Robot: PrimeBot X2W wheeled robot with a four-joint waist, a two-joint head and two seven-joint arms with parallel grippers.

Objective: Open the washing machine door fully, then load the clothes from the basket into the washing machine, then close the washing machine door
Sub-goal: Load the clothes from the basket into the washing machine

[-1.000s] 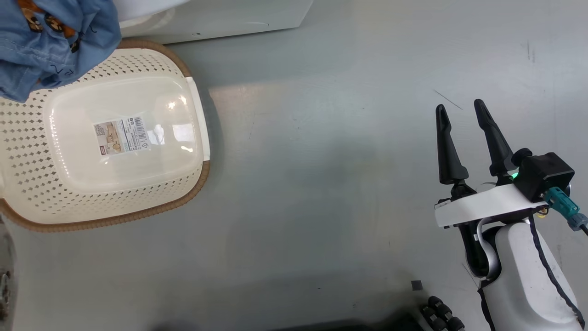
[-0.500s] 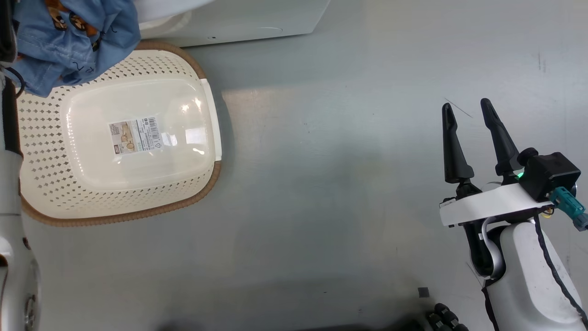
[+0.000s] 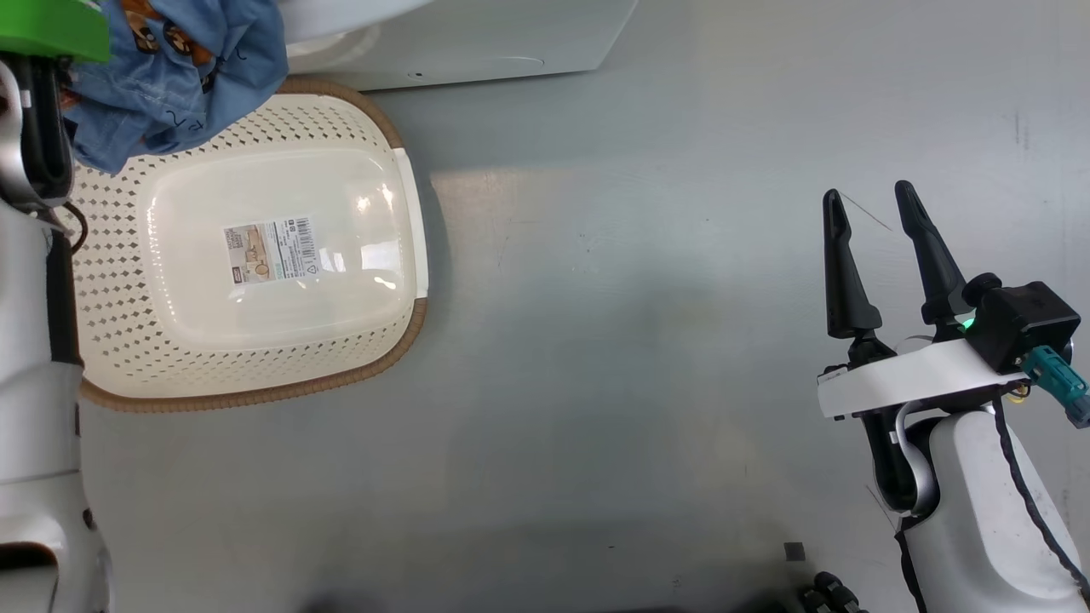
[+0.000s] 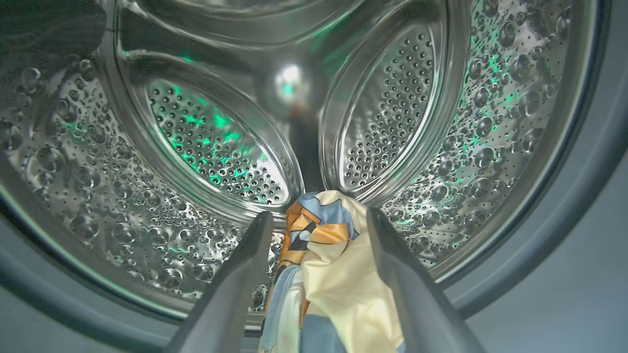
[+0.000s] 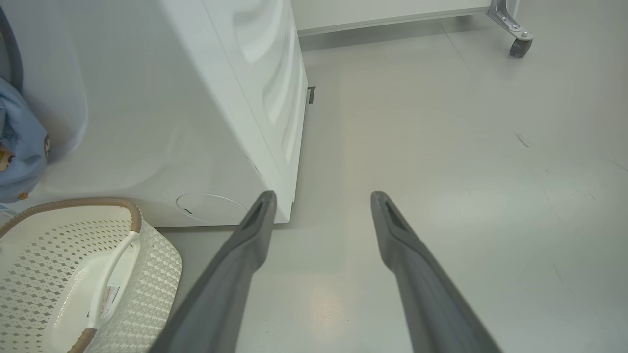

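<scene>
Well, the washing machine (image 5: 162, 122) stands white and square on the pale floor (image 3: 613, 340), and the basket (image 3: 272, 368) sits just in front of its base, upright with its mouth up. In the head view the basket's long side runs left to right, and one white handle (image 3: 417, 226) caps its right end. The barcode sticker (image 3: 272, 249) on its bottom is in plain sight.

The clothes (image 3: 170, 77) hang in a blue bunch over the basket's far left corner, hard against the machine's front. In the left wrist view the left gripper (image 4: 319, 214) points straight into the steel drum (image 4: 196, 137), ringed by the grey rubber seal (image 4: 564, 235). Its fingers are spread wide, with cream, orange and blue cloth bunched between them and touching the right-hand one; they do not pinch it.

The right gripper (image 3: 867, 194) hangs well apart from all this over bare floor — fingers parted, nothing between them. A castor wheel (image 5: 520, 46) stands beyond the machine's side.
</scene>
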